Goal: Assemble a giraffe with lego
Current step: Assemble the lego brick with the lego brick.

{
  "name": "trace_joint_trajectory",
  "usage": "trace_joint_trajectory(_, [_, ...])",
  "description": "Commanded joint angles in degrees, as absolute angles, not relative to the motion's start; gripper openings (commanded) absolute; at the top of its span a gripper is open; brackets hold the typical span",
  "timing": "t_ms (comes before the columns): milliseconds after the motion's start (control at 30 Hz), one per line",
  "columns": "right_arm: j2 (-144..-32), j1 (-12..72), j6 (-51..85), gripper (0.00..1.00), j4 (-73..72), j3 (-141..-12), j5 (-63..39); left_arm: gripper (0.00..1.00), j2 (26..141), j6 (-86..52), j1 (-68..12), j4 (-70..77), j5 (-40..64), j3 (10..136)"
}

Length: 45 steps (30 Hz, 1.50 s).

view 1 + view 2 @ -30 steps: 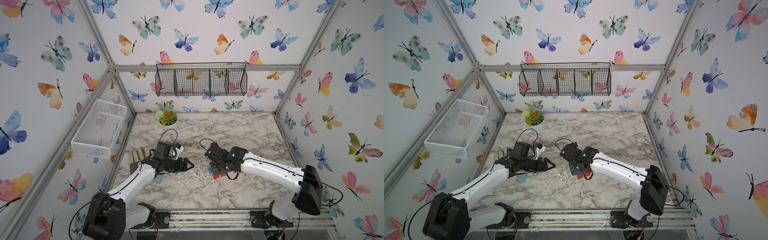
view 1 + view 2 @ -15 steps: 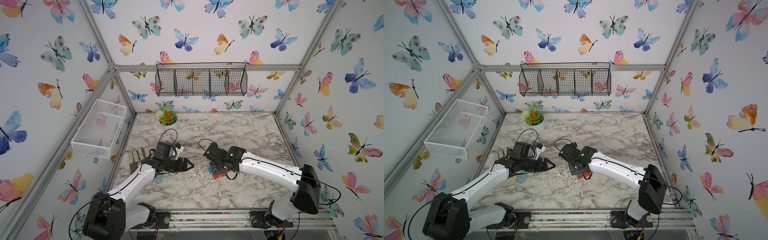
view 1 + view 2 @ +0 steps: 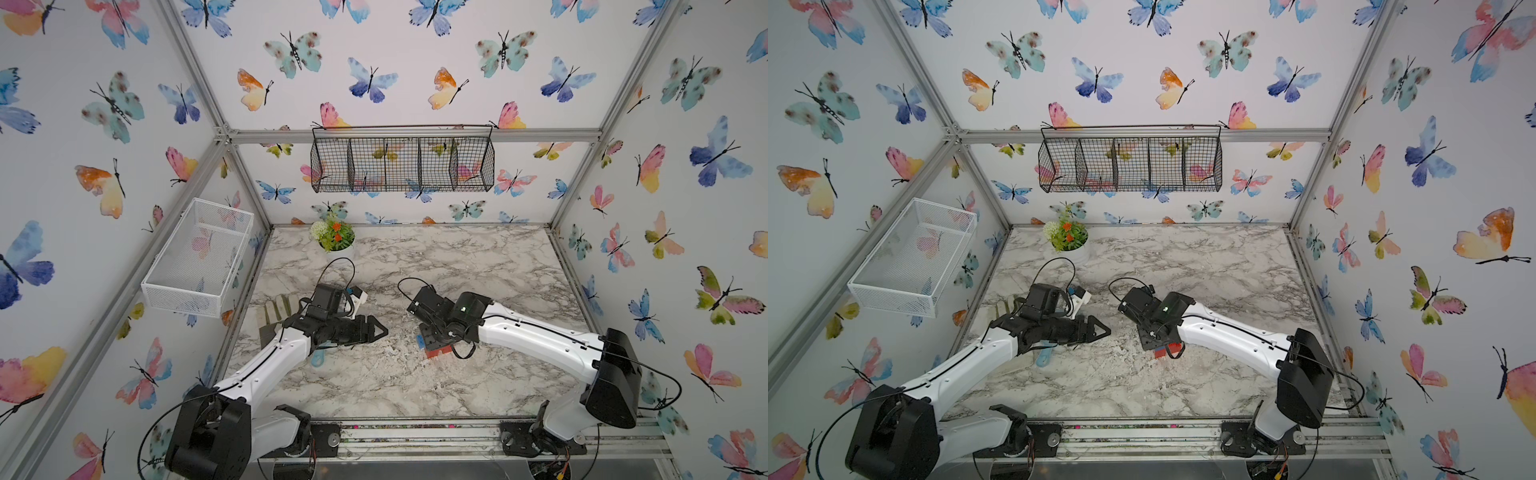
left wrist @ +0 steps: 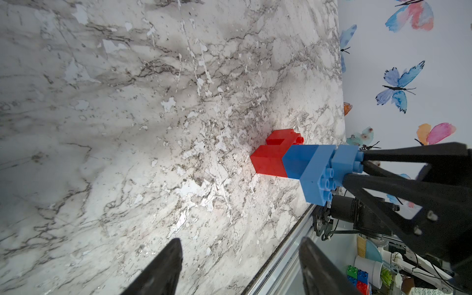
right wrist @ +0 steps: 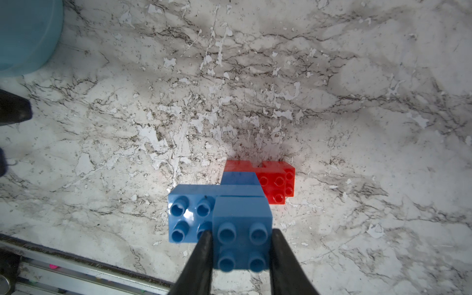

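Now | right gripper pinching studded, stepped plastic giraffe | veined marble tabletop

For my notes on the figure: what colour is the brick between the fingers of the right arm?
Blue. The brick shows best in the right wrist view.

Enclosure note. Take the marble tabletop as your landmark: it is white with grey veining, and the wrist views show it chipped pale in patches.

- **Above its far edge:** a black wire basket hangs from an aluminium crossbar. It is split into what looks like five bays, though the mesh makes the count uncertain.
- **Left side, in both top views:** a white mesh basket sits on the side wall.
- **Far left corner:** a potted plant.
- **Walls:** butterfly wallpaper covers all of them.
- **Near edge:** a metal rail runs along it.
- **Light:** even, with soft shadows.
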<state>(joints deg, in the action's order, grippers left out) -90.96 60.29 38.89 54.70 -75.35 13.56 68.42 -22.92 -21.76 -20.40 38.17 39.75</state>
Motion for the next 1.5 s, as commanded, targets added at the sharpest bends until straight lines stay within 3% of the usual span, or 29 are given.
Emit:
trace_joint_trajectory(0, [-95.27,60.03,38.41,0.33,60.42,-70.75,8.08,0.72,67.65,-22.17,-21.88,-20.15,37.97,39.38])
trace_joint_trajectory(1233, [-100.98,58.98,31.46,0.35,64.98,-75.15,6.09,0.72,67.76,-22.16,-21.86,-20.21,38.15,39.29])
trace_joint_trajectory(1467, [-98.23,58.49,33.64,0.42,62.34,-77.02,9.17,0.72,67.78,-22.17,-21.91,-20.15,38.06,39.33])
